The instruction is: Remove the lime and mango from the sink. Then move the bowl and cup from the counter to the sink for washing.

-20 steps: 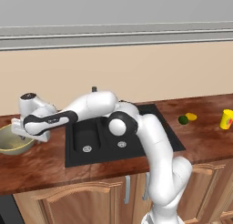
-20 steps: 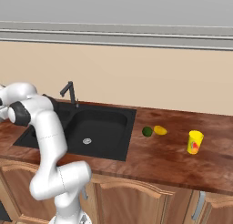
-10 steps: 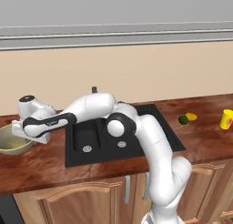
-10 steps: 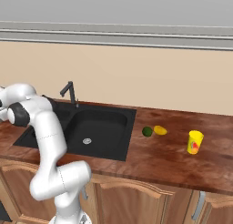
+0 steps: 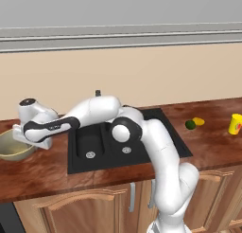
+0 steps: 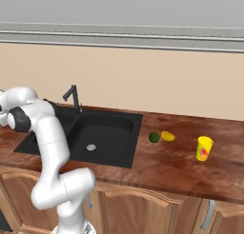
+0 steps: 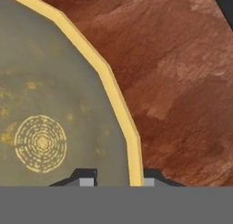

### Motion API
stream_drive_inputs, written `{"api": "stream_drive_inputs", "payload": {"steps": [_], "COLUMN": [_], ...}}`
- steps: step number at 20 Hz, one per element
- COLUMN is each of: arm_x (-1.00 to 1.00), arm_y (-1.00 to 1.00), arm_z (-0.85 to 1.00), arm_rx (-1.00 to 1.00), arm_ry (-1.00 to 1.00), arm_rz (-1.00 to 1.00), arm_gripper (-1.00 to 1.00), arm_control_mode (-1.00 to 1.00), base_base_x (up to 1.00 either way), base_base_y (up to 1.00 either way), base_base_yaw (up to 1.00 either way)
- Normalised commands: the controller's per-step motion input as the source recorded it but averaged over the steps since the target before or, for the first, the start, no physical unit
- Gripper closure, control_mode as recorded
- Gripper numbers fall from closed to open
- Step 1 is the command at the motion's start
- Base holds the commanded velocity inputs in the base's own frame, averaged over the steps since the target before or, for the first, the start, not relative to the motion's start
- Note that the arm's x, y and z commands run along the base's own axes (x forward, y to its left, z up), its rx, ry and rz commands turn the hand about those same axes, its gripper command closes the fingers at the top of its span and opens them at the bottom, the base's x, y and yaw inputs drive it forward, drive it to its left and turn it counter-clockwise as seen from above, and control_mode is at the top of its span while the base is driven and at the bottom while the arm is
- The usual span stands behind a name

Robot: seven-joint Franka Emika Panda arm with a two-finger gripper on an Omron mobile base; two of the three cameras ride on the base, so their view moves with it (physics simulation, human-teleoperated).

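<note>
Counter (image 6: 157,166), one bowl (image 5: 12,146), one cup (image 6: 204,148)

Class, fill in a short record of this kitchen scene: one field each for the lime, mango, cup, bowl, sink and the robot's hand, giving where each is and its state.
lime: on the counter, right of the sink, beside the mango
mango: on the counter, just right of the lime
cup: upright on the counter, further right
bowl: on the counter, left of the sink
sink: both basins hold no fruit or dishes
hand: closed on the bowl's rim, one finger inside, one outside
</note>
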Motion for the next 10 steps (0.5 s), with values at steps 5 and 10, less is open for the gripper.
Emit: {"api": "stream_drive_inputs", "payload": {"steps": [5,10], "arm_x": [-0.11,-0.14], "arm_y": [-0.22,-0.21], "arm_z": [0.06,0.1], "arm_rx": [0.0,0.02], "arm_ry": [-0.04,-0.09], "arm_rz": [-0.01,0.0], "arm_gripper": [1.0,1.0], "arm_control_mode": [-1.0,-1.0], "base_base_x": [0.0,0.0], "base_base_y": [0.0,0.0], "base_base_yaw": [0.0,0.0]}}
